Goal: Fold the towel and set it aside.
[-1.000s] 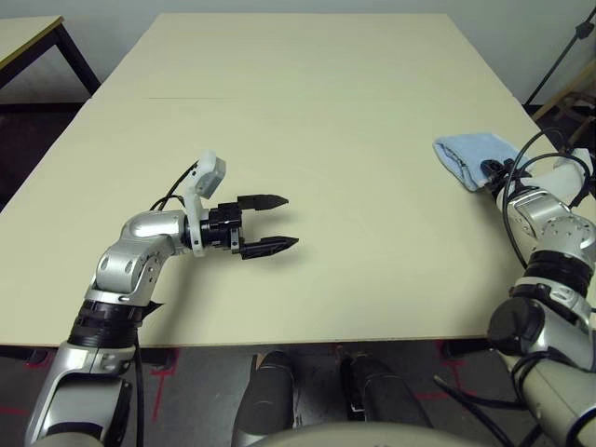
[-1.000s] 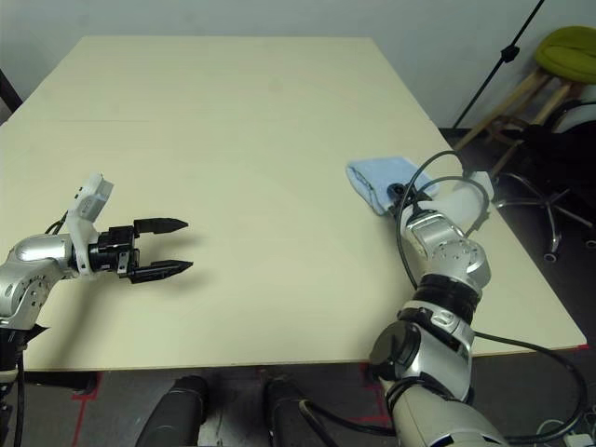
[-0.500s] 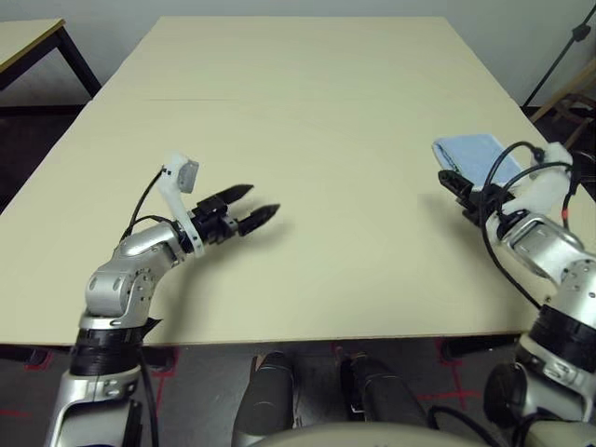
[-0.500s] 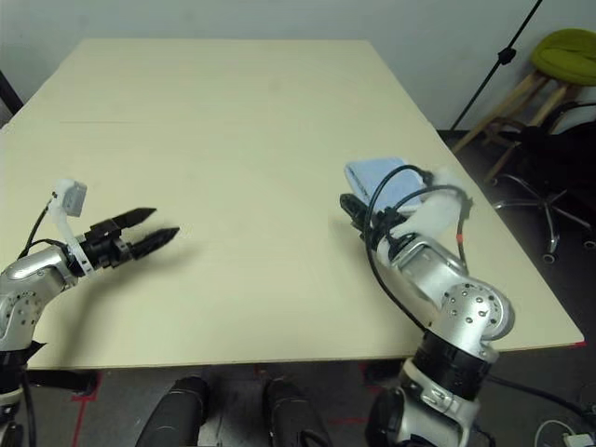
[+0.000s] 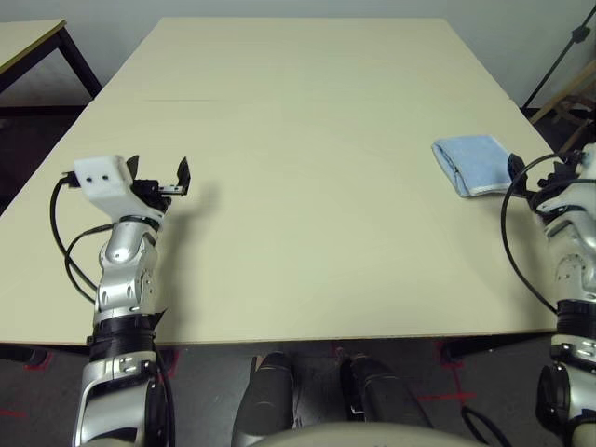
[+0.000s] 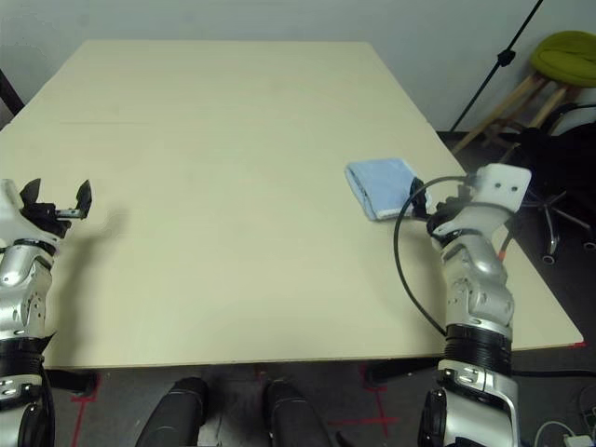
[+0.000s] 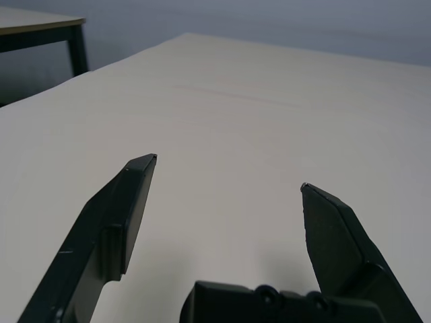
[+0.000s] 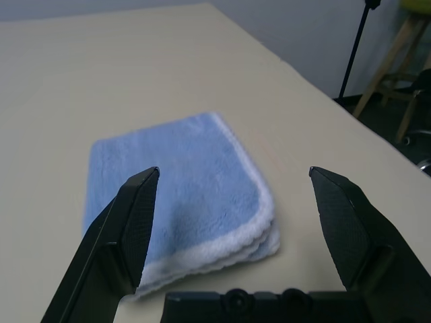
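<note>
Hidden: right gripper (image 8: 232,195) mostly behind its wrist, fingers apart, empty.
Left gripper (image 5: 158,173): spread, empty.
Towel (image 5: 471,164): folded, right edge; table (image 5: 307,140) centre bare.

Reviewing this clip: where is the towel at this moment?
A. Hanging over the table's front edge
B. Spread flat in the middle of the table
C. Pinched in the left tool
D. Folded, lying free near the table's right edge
D: the towel lies folded on the table near its right edge, with the right tool open just short of it and the left tool open far off.
</note>
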`<act>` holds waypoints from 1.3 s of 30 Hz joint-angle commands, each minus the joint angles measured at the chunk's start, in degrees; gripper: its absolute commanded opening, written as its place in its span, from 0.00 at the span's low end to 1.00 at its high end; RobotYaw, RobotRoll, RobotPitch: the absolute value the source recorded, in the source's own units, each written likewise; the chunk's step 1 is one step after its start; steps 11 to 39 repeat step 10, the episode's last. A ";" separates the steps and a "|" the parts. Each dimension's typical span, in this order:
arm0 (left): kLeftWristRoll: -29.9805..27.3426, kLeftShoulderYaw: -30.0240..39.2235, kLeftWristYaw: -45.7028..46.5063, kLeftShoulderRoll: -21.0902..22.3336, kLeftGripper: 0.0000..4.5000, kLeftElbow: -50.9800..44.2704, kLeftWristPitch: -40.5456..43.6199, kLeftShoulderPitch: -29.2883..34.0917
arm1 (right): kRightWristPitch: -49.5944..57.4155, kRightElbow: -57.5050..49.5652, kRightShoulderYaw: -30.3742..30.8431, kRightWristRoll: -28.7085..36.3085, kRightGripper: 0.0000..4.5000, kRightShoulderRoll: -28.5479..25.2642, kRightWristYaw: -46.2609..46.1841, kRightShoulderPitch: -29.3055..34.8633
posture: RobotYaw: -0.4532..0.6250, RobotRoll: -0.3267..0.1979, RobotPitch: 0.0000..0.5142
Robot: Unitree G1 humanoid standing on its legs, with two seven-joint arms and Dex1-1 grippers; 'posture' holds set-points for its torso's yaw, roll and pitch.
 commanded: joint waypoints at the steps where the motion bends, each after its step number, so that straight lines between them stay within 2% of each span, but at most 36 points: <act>1: 0.10 0.41 1.35 -1.34 1.00 1.07 -2.17 1.15 | -2.30 3.48 0.22 -0.64 1.00 0.10 1.81 -0.79 | 0.55 0.62 0.24; 10: -0.96 -0.92 -0.82 -1.92 1.00 -0.99 -1.66 3.67 | -2.96 7.01 0.23 -0.45 1.00 -0.24 3.86 -4.24 | 0.55 0.62 0.24; 39: -0.96 -0.92 -0.82 -1.92 1.00 -0.99 -1.66 3.67 | -2.96 7.01 0.23 -0.45 1.00 -0.24 3.86 -4.24 | 0.55 0.62 0.24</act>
